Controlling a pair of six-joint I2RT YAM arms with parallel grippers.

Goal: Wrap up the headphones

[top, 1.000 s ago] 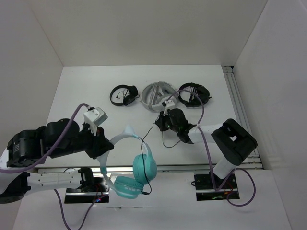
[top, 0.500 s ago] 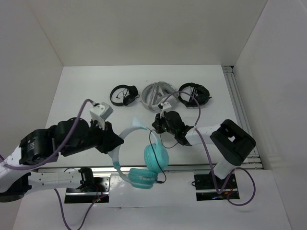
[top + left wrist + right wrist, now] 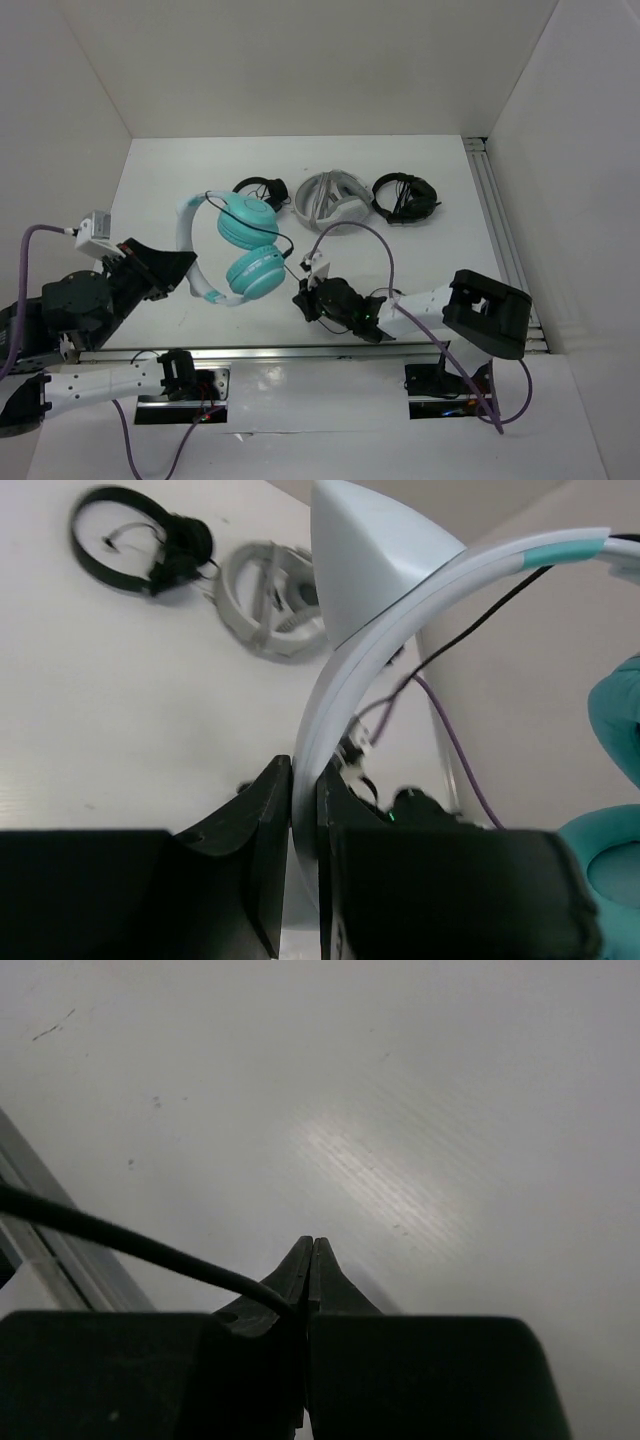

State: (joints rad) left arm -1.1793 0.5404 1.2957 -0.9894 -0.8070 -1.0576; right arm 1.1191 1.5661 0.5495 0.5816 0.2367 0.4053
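While the left hand (image 3: 184, 270) holds the headphones (image 3: 240, 250) up over the left half of the worktop (image 3: 450, 260), the overhead view shows the right hand (image 3: 304, 300) low beside them, with the thin black cable (image 3: 288, 251) running across to it. To my eye the wrapping goes best if the right hand carries that cable round the band under a little tension. The left should hold the frame steady, since the black pair (image 3: 258, 192) lies close behind.

From the left wrist, the fingers are pressed onto the white headband (image 3: 400, 610), which arcs away with a pointed ear on top and a teal tip. A teal ear cup (image 3: 612, 715) shows at the right edge, and the cable crosses under the band.

From the right wrist, the jaws are pinched tight on the cable, which trails off to the left above bare worktop. It looks slim and springy, so a slack loop would likely slip off.
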